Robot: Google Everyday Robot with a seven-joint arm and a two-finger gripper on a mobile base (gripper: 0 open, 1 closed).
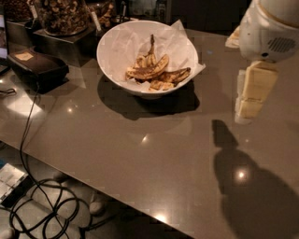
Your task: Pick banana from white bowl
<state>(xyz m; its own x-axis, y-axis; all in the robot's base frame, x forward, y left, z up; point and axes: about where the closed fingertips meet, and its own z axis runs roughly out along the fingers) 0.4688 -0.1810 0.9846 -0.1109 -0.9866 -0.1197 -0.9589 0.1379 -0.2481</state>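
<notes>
Task item: the banana [148, 70], badly browned, lies inside the white bowl [103, 55] with its stem pointing up. More brown peel or banana pieces lie just beside it, toward the bowl's right side; I cannot tell which are separate.
Bowl: upright at the back of the grey counter [140, 154], lined with crinkled paper [127, 41] that sticks out over the right rim.
Gripper: the gripper [248, 105] hangs at the right edge of the view, above the counter, well apart from the bowl and to its right.
Gripper state: wide open. Nothing is seen in its hold.
Contact: none. The gripper touches neither bowl, paper nor banana.
Surroundings: a black box [37, 67] sits left of the bowl, a tub of nuts [60, 14] behind it, and cables [42, 210] lie on the floor below the counter edge.
Done: nothing that can be confirmed. The banana is not lifted and rests in the bowl.
Left: in my judgement the whole job, namely the move across to the bowl, the descent over the rim, the grasp and the lift clear.
Progress: at the start, approach not yet made.
Risk noted: the fruit looks soft and overripe, so a hard squeeze may crush it, and the loose paper could be caught along with it.
</notes>
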